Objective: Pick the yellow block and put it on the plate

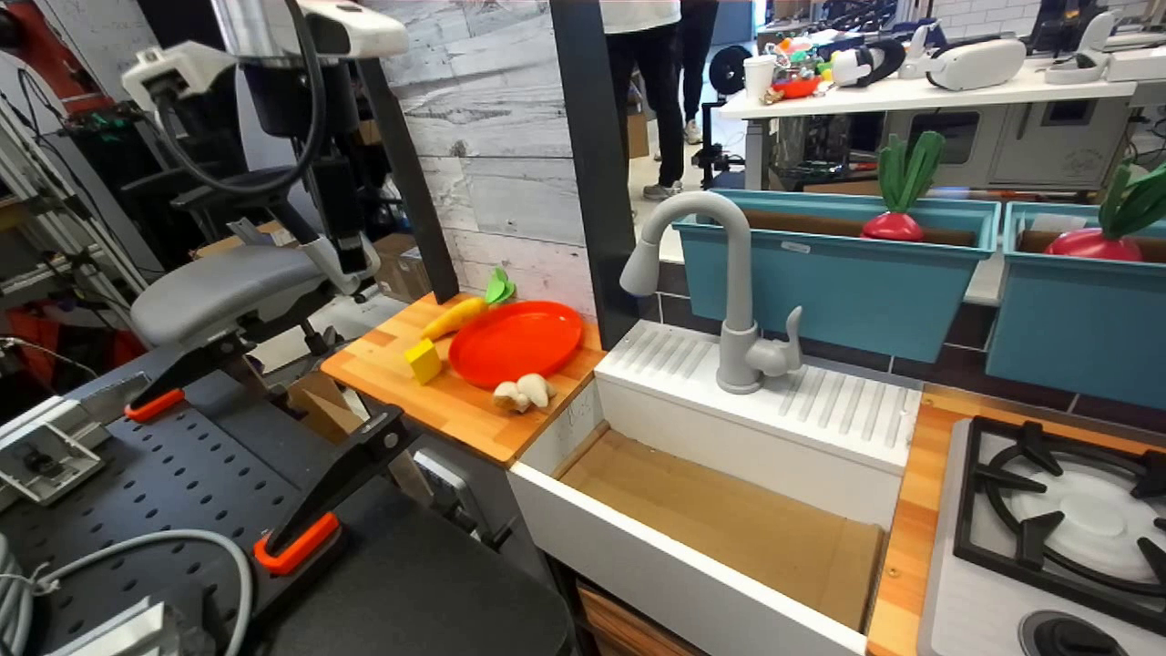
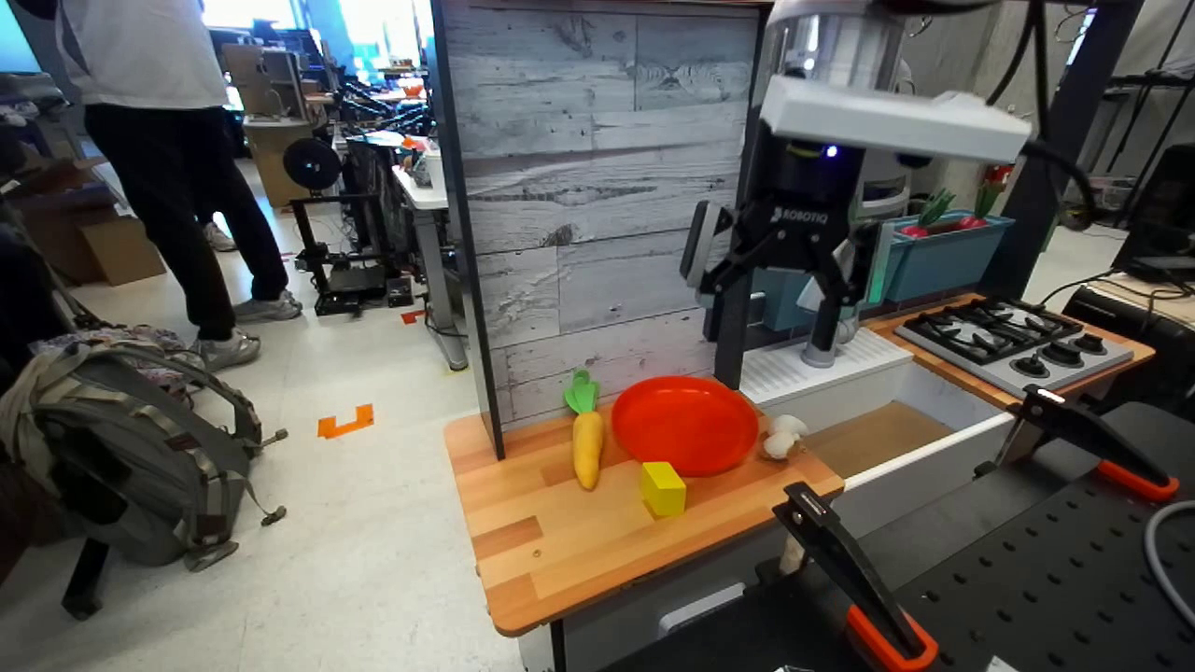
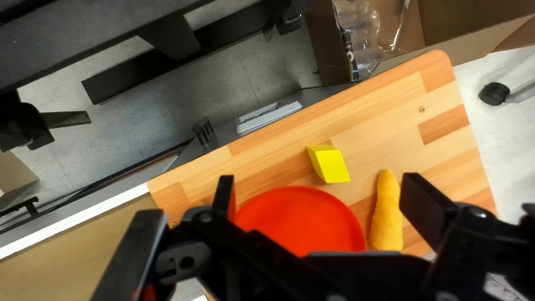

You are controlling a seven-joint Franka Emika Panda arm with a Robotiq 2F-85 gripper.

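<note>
The yellow block (image 1: 424,362) stands on the wooden counter beside the plate, apart from it, in both exterior views (image 2: 663,489). The wrist view shows it (image 3: 331,166) beyond the fingertips. The red-orange plate (image 1: 516,344) lies flat with nothing on it, and also shows in an exterior view (image 2: 684,425). In the wrist view the gripper partly hides the plate (image 3: 301,217). My gripper (image 2: 773,338) is open and empty, high above the counter; its spread fingers show in the wrist view (image 3: 319,184).
A yellow carrot with green leaves (image 2: 588,443) lies beside the plate. Whitish lumps (image 1: 524,393) lie on the plate's sink side. A grey wood-plank panel (image 2: 607,205) rises behind the counter. The sink (image 1: 720,519) and grey faucet (image 1: 738,273) adjoin.
</note>
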